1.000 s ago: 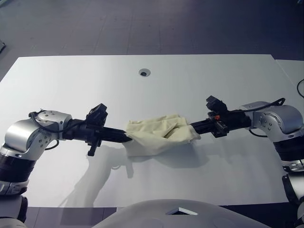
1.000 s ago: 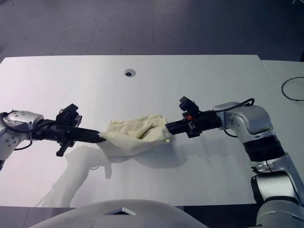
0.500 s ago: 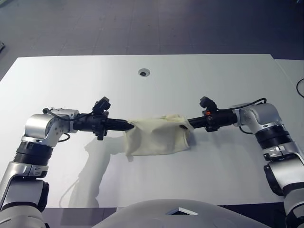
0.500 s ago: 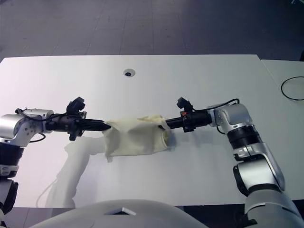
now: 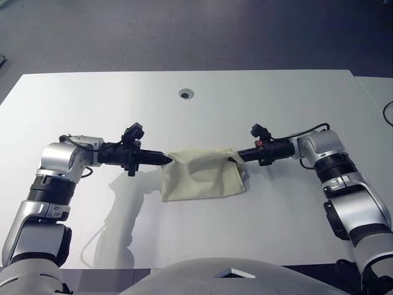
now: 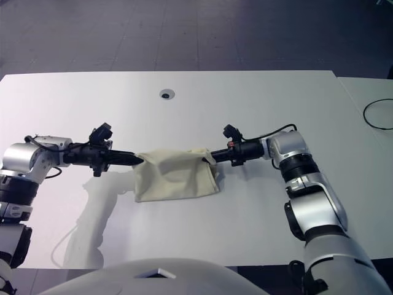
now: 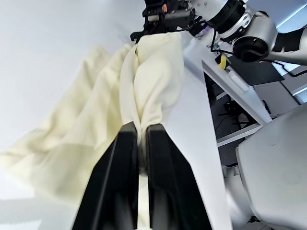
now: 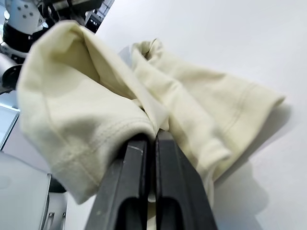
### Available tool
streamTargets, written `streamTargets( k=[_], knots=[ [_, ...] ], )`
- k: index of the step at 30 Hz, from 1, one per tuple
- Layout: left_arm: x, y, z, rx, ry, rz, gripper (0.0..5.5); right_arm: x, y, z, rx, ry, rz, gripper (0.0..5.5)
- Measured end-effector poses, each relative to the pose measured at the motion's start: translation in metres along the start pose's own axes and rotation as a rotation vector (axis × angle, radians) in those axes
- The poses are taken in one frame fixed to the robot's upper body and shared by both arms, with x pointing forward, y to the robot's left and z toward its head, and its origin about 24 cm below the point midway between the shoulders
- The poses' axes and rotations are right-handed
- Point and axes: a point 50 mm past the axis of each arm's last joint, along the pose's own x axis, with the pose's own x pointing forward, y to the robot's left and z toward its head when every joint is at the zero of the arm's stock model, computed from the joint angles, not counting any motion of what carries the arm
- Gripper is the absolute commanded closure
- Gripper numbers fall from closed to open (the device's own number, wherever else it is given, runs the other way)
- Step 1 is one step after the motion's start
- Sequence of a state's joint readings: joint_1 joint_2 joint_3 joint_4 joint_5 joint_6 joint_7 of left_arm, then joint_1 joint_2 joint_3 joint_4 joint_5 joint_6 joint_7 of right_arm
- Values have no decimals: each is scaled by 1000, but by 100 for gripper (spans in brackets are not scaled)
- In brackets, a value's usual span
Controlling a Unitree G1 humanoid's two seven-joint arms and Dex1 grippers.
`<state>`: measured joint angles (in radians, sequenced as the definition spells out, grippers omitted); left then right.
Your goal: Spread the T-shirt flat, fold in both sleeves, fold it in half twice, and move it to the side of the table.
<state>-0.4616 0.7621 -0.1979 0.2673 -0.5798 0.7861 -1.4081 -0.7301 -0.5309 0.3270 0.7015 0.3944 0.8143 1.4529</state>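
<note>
I have left gripper [image 5: 166, 158] and right gripper [image 5: 236, 157] each clamped on a top corner of the shirt [image 5: 199, 175], stretched over the table [image 5: 276, 104] centre. Risk: more pull slips 1 corner free.

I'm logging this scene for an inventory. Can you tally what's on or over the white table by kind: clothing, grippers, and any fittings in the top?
T-shirt: 1
Grippers: 2 (left gripper, right gripper, both shut on the T-shirt)
Cable hole: 1
Total: 4
</note>
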Motion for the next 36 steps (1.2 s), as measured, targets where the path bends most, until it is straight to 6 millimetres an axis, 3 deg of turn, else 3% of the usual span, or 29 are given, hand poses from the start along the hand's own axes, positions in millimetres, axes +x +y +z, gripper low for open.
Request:
streamTargets(
  k=[3, 9, 14, 15, 20, 26, 28, 32, 36],
  knots=[
    [0, 4, 0, 17, 12, 23, 547, 4, -3, 4, -8, -9, -6, 550],
    [5, 12, -2, 29, 16, 62, 547, 4, -10, 7, -30, -51, -80, 451],
    [8, 18, 0, 51, 14, 96, 547, -10, -14, 15, -22, -185, -156, 368],
    [7, 19, 0, 53, 15, 106, 510, -14, -15, 17, -22, -209, -172, 351],
    [-3, 28, 0, 63, -5, 199, 430, -27, -17, 21, -32, -287, -222, 269],
    [-11, 37, 18, 143, -30, 293, 321, -32, -14, 33, -119, -343, -284, 164],
    [-13, 42, 22, 171, -42, 355, 285, -24, -6, 42, -217, -315, -270, 130],
    [-18, 47, 41, 255, -136, 501, 220, 14, 12, 50, -440, -209, -240, 67],
    [4, 20, 66, 385, -249, 399, 156, 35, 21, 50, -550, -165, -192, 10]
  ],
)
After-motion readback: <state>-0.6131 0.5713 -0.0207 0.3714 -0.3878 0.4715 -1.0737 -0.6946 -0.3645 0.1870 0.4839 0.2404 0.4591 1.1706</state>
